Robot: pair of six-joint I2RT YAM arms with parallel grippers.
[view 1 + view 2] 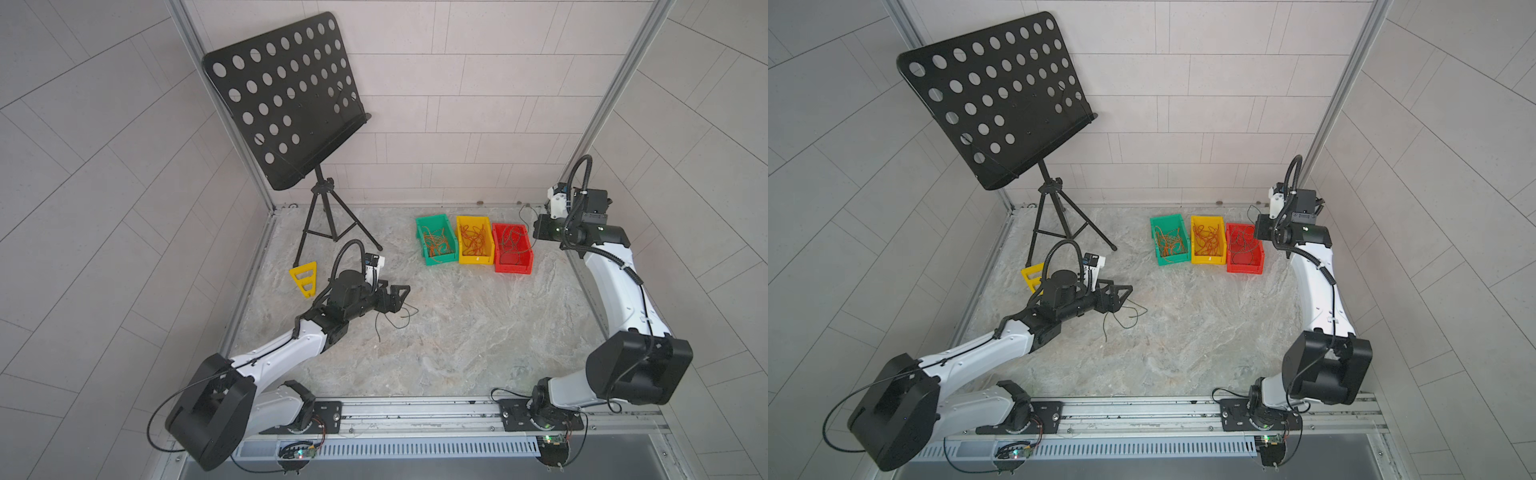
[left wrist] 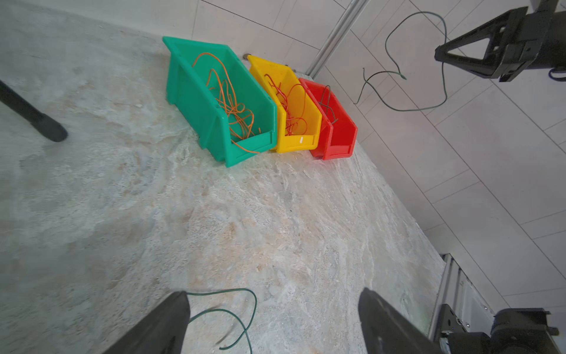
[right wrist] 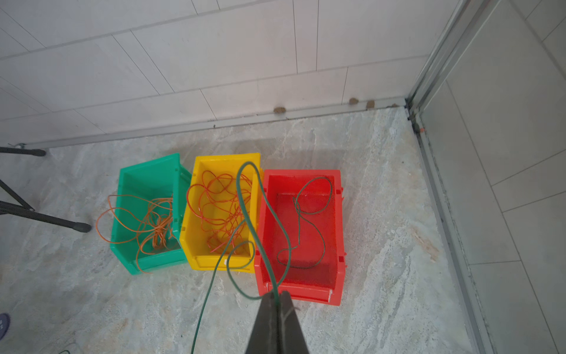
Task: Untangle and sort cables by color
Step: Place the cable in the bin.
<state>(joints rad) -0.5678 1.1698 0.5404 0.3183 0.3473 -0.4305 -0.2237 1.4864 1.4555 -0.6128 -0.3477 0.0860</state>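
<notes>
Marble tabletop [image 1: 478, 340], bins [image 1: 476, 260] near back edge

Orange cables [image 3: 153, 226] fill the green bin [image 3: 159, 264], red cables [image 3: 220, 208] the yellow bin [image 3: 223, 264], dark green cables [image 3: 297, 208] the red bin [image 3: 337, 230], on a marbled grey-beige tabletop [image 1: 457, 340].

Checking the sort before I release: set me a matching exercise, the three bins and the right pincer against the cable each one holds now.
Things:
1 green bin
2 yellow bin
3 red bin
4 right pincer

Holds:
a red cables
b pinched dark cable, hanging above the bins
c orange cables
d loose dark cable, lying inside

Pairs: 1-c, 2-a, 3-d, 4-b.
</notes>
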